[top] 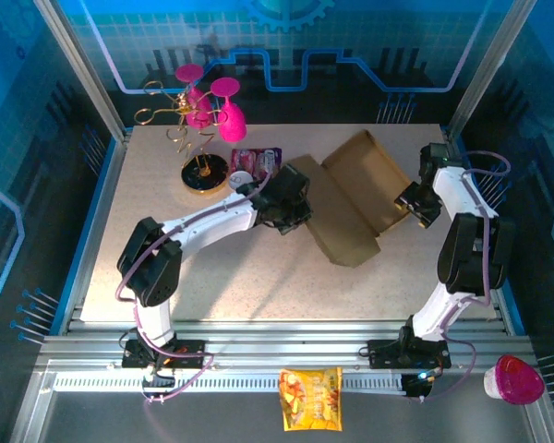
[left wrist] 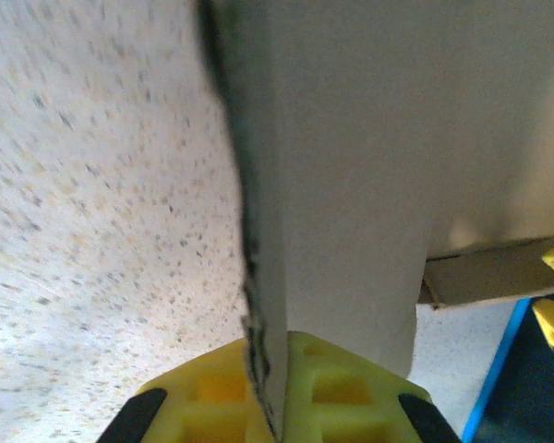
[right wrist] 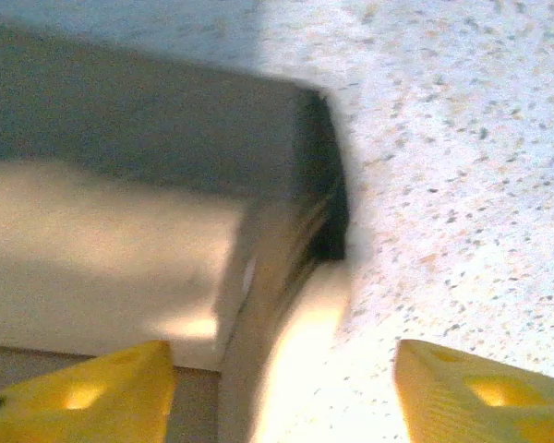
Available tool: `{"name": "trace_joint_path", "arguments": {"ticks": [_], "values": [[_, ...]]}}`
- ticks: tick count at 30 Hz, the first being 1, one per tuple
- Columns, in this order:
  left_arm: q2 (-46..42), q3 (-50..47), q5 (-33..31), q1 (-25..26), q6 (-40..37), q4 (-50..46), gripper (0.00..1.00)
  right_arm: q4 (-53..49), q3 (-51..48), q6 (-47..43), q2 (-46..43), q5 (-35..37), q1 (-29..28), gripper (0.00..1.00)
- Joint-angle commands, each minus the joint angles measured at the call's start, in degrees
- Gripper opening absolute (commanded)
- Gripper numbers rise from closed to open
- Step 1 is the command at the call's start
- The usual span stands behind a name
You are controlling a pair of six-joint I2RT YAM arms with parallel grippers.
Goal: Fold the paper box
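Note:
The paper box point(top: 351, 198) is a brown cardboard mailer lying in the middle right of the table, with a flat lid panel on the left and a shallow tray on the right. My left gripper point(top: 291, 210) is at the lid's left edge. In the left wrist view its yellow fingers point(left wrist: 342, 388) are shut on the edge of the cardboard panel point(left wrist: 369, 166), which stands up between them. My right gripper point(top: 415, 205) is at the tray's right side. In the right wrist view its jaws point(right wrist: 282, 397) are wide apart around a corner wall of the box point(right wrist: 120, 249), without pressing on it.
A gold wire stand with pink glasses point(top: 203, 111) and a purple snack packet point(top: 257, 163) sit at the back left of the speckled table point(top: 212, 277). A yellow snack bag point(top: 311, 399) lies on the front rail. A pink cup point(top: 514, 379) is at the front right, off the table.

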State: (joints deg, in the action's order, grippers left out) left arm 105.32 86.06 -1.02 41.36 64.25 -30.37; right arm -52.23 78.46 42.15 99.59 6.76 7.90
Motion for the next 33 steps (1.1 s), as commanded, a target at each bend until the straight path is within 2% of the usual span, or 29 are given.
{"name": "trace_joint_path", "arguments": {"ticks": [1,4,8,11,14,17,20,23,29,33], "values": [[-1.9,5.7,-5.7,-1.0,-14.6,-15.3,0.0,-0.3,0.7,-1.4,-8.9,-1.5,-4.4,0.72],[-1.9,11.1,-8.1,-2.3,-23.7,-22.1,0.0,1.1,1.1,-3.2,-15.2,-2.3,-7.6,0.75],[0.8,21.4,-11.1,-3.4,-38.1,-32.1,0.0,8.0,0.0,-9.4,-21.4,-4.1,-9.4,0.72],[2.7,27.7,-11.8,-3.3,-49.7,-37.2,0.0,16.9,-1.4,-17.0,-22.7,-11.7,-9.6,0.66],[3.1,30.6,-13.9,-3.2,-59.0,-39.6,0.0,24.6,-2.7,-27.5,-23.4,-16.0,-11.2,0.63],[3.4,32.9,-16.4,-3.0,-65.2,-40.8,0.0,36.6,-8.0,-38.9,-25.7,-22.0,-12.3,0.62],[3.3,34.2,-19.0,-2.2,-70.7,-41.1,0.0,49.9,-14.0,-48.7,-26.8,-27.8,-12.4,0.65],[2.7,33.5,-22.9,-1.3,-75.6,-41.0,0.0,58.8,-17.7,-59.5,-26.0,-31.8,-12.7,0.7],[0.7,31.7,-26.3,-0.2,-79.7,-38.9,0.0,50.4,-9.2,-68.8,-19.3,-36.9,-14.0,0.72],[0.3,31.6,-27.6,0.1,-80.9,-38.0,0.0,46.0,-5.5,-71.0,-15.6,-36.2,-16.2,0.69]]}}
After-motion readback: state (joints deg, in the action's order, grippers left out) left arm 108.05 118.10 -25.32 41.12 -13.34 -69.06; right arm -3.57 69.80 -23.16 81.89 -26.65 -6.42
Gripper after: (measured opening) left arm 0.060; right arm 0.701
